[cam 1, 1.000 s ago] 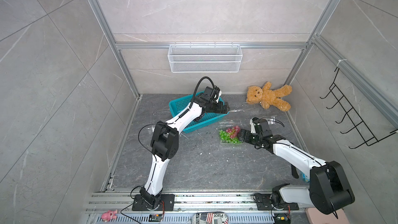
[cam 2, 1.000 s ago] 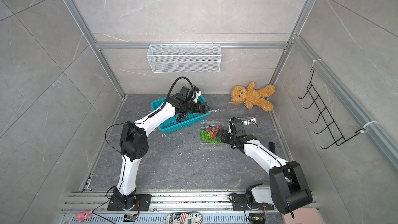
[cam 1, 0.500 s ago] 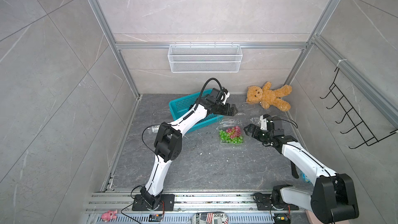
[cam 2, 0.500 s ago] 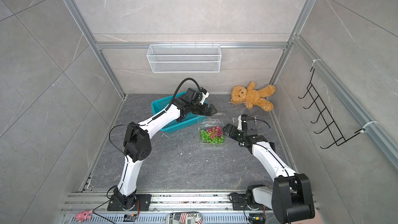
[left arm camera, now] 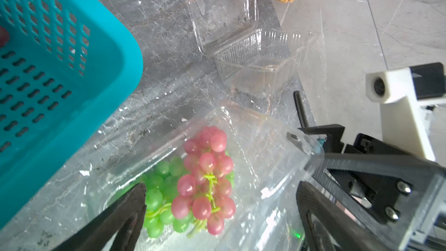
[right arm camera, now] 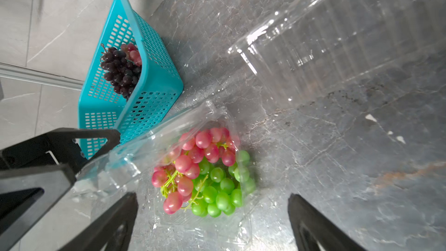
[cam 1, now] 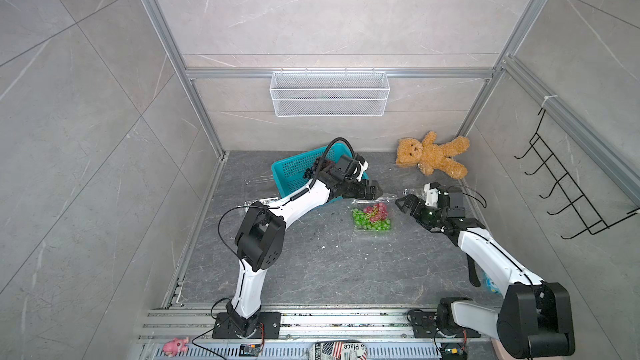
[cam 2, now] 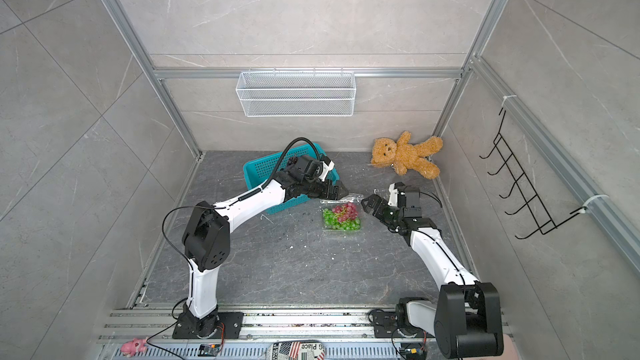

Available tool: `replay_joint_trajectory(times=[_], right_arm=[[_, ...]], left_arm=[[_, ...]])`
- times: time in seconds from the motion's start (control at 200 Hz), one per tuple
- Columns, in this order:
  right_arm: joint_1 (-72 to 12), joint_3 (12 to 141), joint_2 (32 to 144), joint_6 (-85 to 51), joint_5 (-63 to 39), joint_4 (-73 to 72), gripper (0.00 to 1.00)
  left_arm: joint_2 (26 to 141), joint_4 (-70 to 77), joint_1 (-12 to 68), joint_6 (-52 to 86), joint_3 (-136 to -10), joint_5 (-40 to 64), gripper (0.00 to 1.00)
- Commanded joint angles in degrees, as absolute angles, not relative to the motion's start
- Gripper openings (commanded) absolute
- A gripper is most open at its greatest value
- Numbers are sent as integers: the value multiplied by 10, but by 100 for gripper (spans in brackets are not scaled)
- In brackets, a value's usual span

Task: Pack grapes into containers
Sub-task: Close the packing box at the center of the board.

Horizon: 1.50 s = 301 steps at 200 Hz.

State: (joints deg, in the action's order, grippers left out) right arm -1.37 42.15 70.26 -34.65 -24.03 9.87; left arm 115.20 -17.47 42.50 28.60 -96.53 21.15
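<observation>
Shows pink and green grapes [cam 1: 372, 218] inside the open container [cam 1: 373, 232] mid-table; finds left gripper [cam 1: 375, 191] and right gripper [cam 1: 403, 202] flanking it, jaws wide, holding nothing; spots dark grapes [right arm camera: 119, 73] in teal basket [cam 1: 291, 171].

white arm links [cam 1: 301, 202], black joint housings [cam 1: 258, 237], looping black cables [cam 1: 339, 139], black tool fingers [left arm camera: 120, 216]

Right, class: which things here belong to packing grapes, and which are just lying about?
Job: pink and green grapes in the filled clear box; dark grapes in the teal basket; empty clear box.
Lying about: teddy bear; wire wall basket; black hook rack; pink toy.
</observation>
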Motion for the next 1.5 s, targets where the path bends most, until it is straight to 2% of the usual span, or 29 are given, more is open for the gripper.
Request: replay_joint_trajectory(times=[0.0, 0.24, 0.384, 0.504, 0.664, 0.938, 1.138, 1.497], right_arm=[[-11, 430, 687, -367, -268, 77, 99], [1, 422, 646, -376, -288, 87, 99], [6, 418, 667, -368, -292, 87, 99], [6, 378, 685, -383, -299, 41, 93], [6, 333, 725, -391, -331, -26, 80], [2, 298, 784, -387, -370, -101, 66], [-3, 281, 821, -390, -372, -138, 61], [-23, 284, 853, -401, -360, -172, 60]], left_arm=[[1109, -124, 438, 309, -944, 217, 99], [1104, -97, 453, 328, -902, 211, 99], [1097, -78, 455, 339, -878, 209, 99], [1089, -67, 459, 345, -858, 208, 99], [1081, -56, 463, 353, -830, 204, 99], [1070, -22, 470, 381, -788, 209, 100], [1071, -10, 474, 397, -774, 211, 99], [1086, 14, 485, 426, -806, 221, 99]])
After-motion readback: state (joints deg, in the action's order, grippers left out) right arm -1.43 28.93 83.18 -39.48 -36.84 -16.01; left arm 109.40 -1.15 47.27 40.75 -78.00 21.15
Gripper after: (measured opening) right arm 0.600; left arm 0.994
